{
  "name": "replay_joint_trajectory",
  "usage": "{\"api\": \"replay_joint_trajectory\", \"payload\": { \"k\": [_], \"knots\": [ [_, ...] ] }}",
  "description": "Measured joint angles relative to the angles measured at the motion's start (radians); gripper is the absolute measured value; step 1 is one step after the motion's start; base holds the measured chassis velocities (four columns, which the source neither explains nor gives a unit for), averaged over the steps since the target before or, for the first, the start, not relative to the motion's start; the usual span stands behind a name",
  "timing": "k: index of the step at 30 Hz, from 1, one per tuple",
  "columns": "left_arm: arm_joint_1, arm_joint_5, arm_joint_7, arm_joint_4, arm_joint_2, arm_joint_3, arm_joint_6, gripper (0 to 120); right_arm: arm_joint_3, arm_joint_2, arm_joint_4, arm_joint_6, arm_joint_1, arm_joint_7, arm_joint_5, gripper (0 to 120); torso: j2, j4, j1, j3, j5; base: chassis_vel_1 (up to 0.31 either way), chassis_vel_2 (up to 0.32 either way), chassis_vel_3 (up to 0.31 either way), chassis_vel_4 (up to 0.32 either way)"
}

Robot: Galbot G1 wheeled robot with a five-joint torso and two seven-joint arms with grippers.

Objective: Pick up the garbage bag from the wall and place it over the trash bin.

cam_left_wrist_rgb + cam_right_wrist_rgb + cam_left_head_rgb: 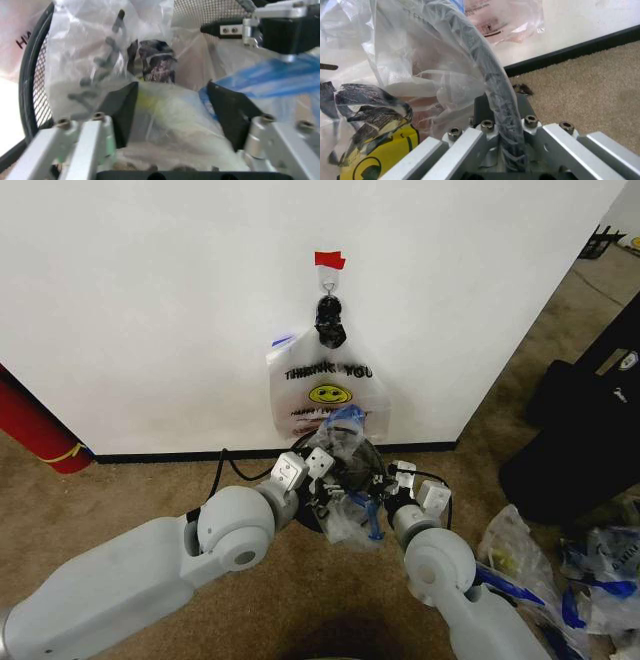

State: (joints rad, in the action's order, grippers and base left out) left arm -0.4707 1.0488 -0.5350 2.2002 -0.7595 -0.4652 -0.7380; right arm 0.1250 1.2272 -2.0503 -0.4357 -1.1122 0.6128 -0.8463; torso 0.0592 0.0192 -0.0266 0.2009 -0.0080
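The garbage bag (345, 430), thin clear plastic with blue and black print, is bunched over and inside the trash bin (308, 518), which stands on the carpet below the wall (150, 300). My left gripper (328, 478) reaches into the bin from the left. In the left wrist view it (175, 108) is open, with bag film (165, 131) bulging between the black pads (122, 108) and the mesh (40, 75) beside it. My right gripper (388, 485) is at the bin's right side. In the right wrist view it (504, 112) is closed beside the black rim (490, 75), with the bag (410, 56) draped there.
More THANK YOU bags (325, 390) hang from a hook (328, 278) under red tape (329, 260). A red cylinder (35, 430) stands far left. Black bags (570, 430) and loose plastic bags (540, 570) lie on the carpet at right. A black baseboard (570, 52) runs along the wall.
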Motion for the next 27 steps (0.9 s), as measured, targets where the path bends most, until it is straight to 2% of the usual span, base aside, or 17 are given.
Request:
{"api": "replay_joint_trajectory", "payload": {
  "k": [7,8,11,15,19,27],
  "knots": [
    [-0.011,-0.001,0.004,-0.004,0.008,-0.001,0.001,32,-0.005,0.005,0.005,0.004,0.004,0.006,0.0,0,0.0,0.0001,0.0,0.0,-0.0001,0.0,0.0,0.0,0.0],
    [-0.012,0.0,0.004,-0.005,0.008,0.0,0.001,25,-0.006,0.005,0.005,0.004,0.004,0.006,-0.001,0,0.0,0.0001,0.0,0.0,-0.0001,0.0,0.0,0.0,0.0],
    [-0.014,0.0,0.003,-0.005,0.011,0.002,0.001,20,-0.008,0.005,0.006,0.004,0.005,0.008,-0.001,0,0.0,0.0002,0.0,0.0,0.0,0.0,0.0,0.0,0.0],
    [-0.028,0.001,0.001,0.0,0.019,0.013,0.002,0,-0.007,0.003,0.007,0.004,0.008,0.01,-0.008,0,0.0,0.0001,0.0,0.0,-0.0001,0.0,0.0,0.0,0.0],
    [-0.055,-0.001,-0.001,0.009,0.027,0.041,0.002,0,-0.005,0.002,0.007,0.005,0.011,0.012,-0.014,0,0.0,0.0001,0.0,0.0,-0.0001,0.0,0.0,0.0,0.0],
    [-0.132,0.002,-0.005,0.065,0.059,0.182,0.002,0,0.019,0.001,0.008,0.013,0.012,0.02,-0.043,0,0.0,0.0004,0.0,0.0,-0.0002,0.0,0.0,0.0,0.0]
  ]
}}
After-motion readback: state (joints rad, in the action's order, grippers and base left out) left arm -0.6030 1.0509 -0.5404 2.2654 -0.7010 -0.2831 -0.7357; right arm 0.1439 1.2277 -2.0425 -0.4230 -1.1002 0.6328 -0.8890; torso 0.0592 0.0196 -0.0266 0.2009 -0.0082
